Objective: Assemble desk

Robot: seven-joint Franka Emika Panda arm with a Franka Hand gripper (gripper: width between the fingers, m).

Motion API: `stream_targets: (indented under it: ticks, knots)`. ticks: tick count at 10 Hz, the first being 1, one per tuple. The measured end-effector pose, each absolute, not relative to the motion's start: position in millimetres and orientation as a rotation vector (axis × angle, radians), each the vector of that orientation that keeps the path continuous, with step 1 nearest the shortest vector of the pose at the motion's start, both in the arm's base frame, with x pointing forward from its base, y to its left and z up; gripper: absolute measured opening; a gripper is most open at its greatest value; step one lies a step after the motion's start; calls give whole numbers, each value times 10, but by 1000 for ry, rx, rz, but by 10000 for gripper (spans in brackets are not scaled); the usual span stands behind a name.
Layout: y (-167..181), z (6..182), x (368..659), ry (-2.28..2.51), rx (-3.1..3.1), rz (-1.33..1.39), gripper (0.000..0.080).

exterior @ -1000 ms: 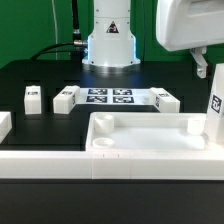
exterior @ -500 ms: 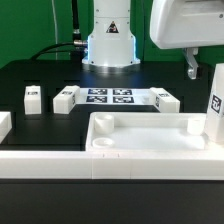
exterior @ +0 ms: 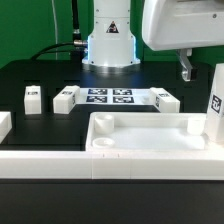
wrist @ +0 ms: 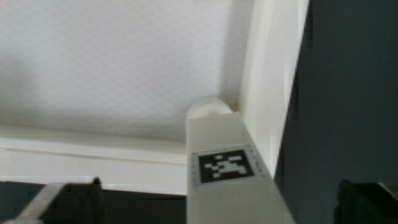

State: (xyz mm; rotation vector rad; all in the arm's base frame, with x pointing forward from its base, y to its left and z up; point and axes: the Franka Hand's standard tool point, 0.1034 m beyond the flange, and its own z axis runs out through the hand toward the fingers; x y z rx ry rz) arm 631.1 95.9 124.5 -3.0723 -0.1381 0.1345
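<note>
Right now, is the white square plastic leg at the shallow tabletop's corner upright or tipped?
Upright: the leg stands vertical at the tabletop corner.

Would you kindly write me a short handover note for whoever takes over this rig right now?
Gripper: open, holding nothing, hanging over the standing leg.
Tabletop: lies hollow side up at the front.
Done: the standing leg is upright in the tabletop's corner; whether it is fully seated cannot be told.
Left: fit the outer leg and inner leg, loose at the exterior view's left of the marker board, and the third leg on its right.
</note>
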Motion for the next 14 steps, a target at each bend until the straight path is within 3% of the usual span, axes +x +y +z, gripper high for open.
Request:
stream_targets:
  ticks: [5, 8, 10, 11, 14]
  knots:
    - [1016, 1258, 6524, -149, -3066, 104, 649]
    - [1098, 1193, 6497, -176, -3065, 109, 649]
    - [1097, 1191, 6497, -176, -3065, 109, 364]
    - [1073, 1190, 6501, -177, -3070, 109, 294]
    - [1053, 1185, 6502, -171, -3071, 110, 294]
